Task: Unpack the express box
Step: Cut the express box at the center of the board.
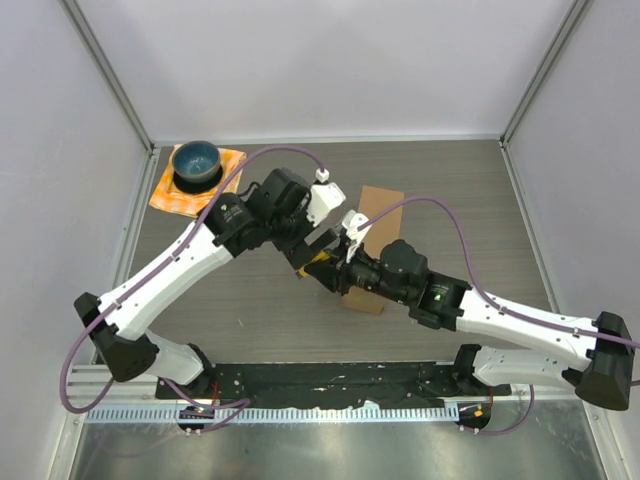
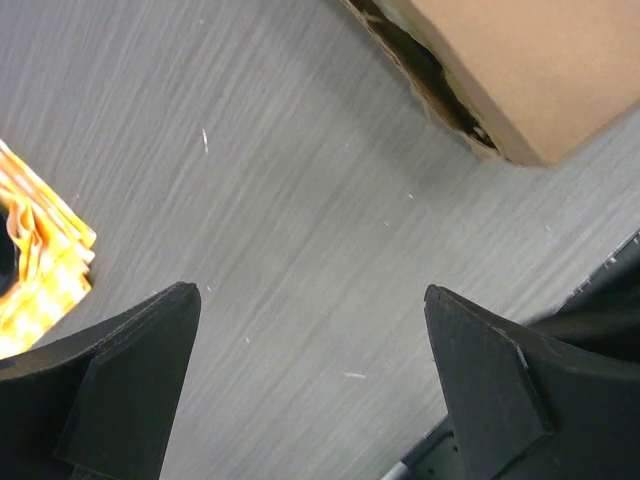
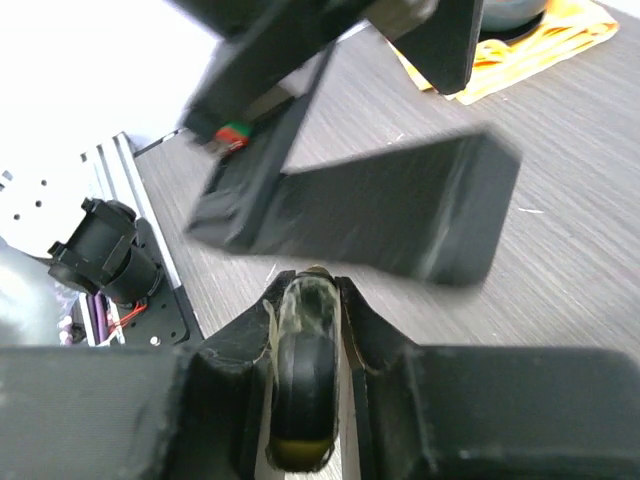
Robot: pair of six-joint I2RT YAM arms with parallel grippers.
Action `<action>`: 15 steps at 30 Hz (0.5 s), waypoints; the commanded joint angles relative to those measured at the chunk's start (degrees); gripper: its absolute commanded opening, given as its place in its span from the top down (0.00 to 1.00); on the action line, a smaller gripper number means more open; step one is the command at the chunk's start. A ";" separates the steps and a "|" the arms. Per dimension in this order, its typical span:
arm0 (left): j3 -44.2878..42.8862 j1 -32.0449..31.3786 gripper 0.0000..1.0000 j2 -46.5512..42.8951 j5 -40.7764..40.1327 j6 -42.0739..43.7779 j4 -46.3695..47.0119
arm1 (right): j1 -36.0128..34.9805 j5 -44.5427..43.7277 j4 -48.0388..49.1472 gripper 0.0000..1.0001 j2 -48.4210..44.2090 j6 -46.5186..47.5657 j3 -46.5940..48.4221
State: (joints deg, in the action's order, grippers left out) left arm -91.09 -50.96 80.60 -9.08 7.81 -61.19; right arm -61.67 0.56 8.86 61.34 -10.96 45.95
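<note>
The express box (image 1: 379,211) is a brown carton lying mid-table, its middle hidden under my right arm. One of its corners (image 2: 530,70) shows at the upper right of the left wrist view. My left gripper (image 2: 310,290) hangs open over bare table, left of the box, with nothing between its fingers. In the top view it (image 1: 312,250) is right against my right gripper (image 1: 335,265). My right gripper (image 3: 312,280) is shut on a narrow black tool with a yellow end (image 3: 303,380), which has clear tape scraps stuck to its tip. A left gripper finger (image 3: 400,215) crosses just in front of it.
An orange cloth (image 1: 196,183) with a blue bowl (image 1: 196,160) lies at the back left, and its edge (image 2: 40,270) shows in the left wrist view. Grey walls close off the table at the back and sides. The arm bases and a black rail (image 1: 330,380) run along the near edge.
</note>
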 commanded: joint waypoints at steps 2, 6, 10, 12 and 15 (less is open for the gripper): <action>-2.78 13.66 0.00 5.97 14.25 8.08 7.49 | 0.32 -11.95 0.99 0.99 -11.57 -0.81 -0.07; 6.84 15.01 0.00 4.76 19.09 13.71 13.42 | 0.32 -31.72 -1.91 0.99 -21.43 -0.21 -3.76; 14.88 13.35 0.00 1.32 21.73 13.98 17.33 | 0.23 -49.04 -8.41 0.99 -20.74 4.70 0.79; 17.68 12.20 0.00 0.79 23.14 13.98 18.20 | 0.76 -58.27 -10.95 0.99 -16.72 7.08 3.07; 20.50 9.74 0.00 0.17 22.01 13.63 20.05 | 5.32 -62.78 -14.38 0.99 -10.31 7.54 5.80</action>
State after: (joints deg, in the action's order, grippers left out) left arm -72.55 -38.89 84.18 10.11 20.10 -47.48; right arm -60.23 -46.74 1.85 42.70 -6.57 48.31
